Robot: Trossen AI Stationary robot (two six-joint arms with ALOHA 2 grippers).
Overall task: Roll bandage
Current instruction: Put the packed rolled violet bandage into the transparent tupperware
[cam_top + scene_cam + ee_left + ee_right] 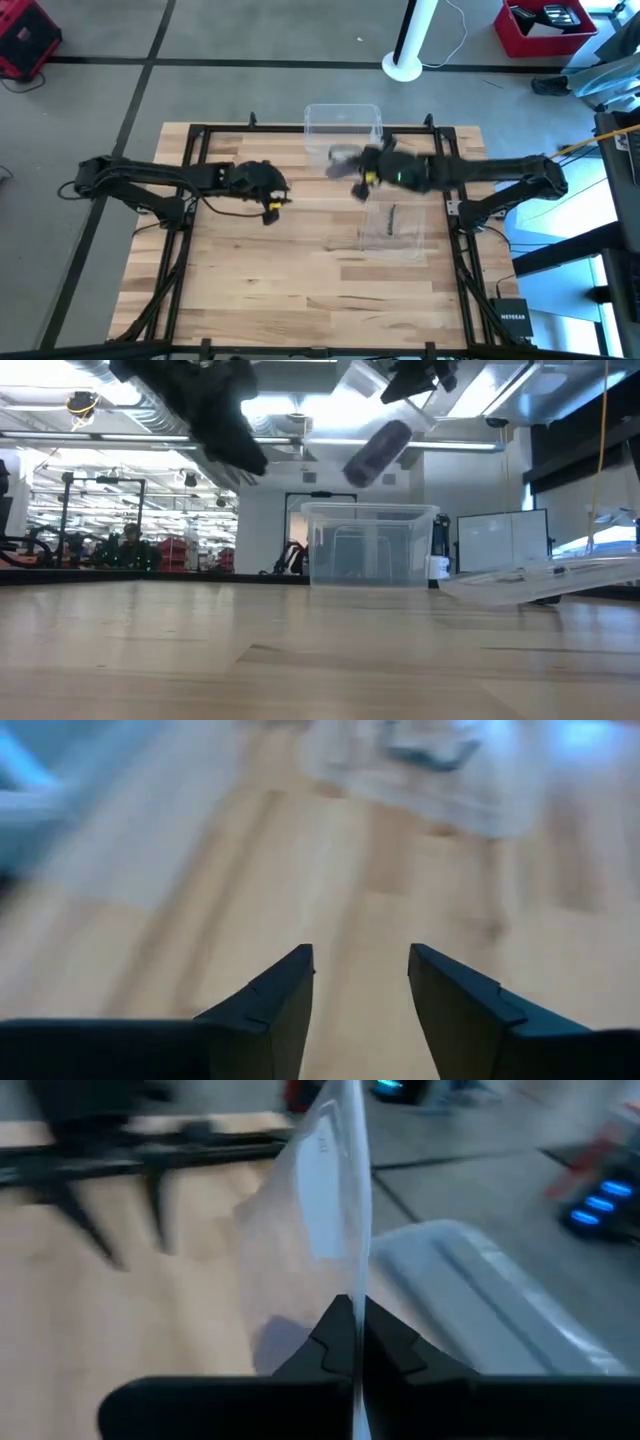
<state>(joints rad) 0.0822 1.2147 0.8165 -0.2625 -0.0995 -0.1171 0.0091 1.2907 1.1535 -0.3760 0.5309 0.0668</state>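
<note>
The bandage, a small dark roll, is hanging inside a clear plastic bag above the table. The right gripper is pinching the bag's edge with its jaws together. The left gripper is hovering with jaws apart. A clear box is sitting farther back.

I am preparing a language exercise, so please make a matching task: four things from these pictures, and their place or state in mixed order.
1 left end effector
2 right end effector
3 bandage roll
4 clear plastic box

A standing on the table
B open, empty
C hanging below an end effector
D shut on the clear plastic bag

Pairs: 1-B, 2-D, 3-C, 4-A
</note>
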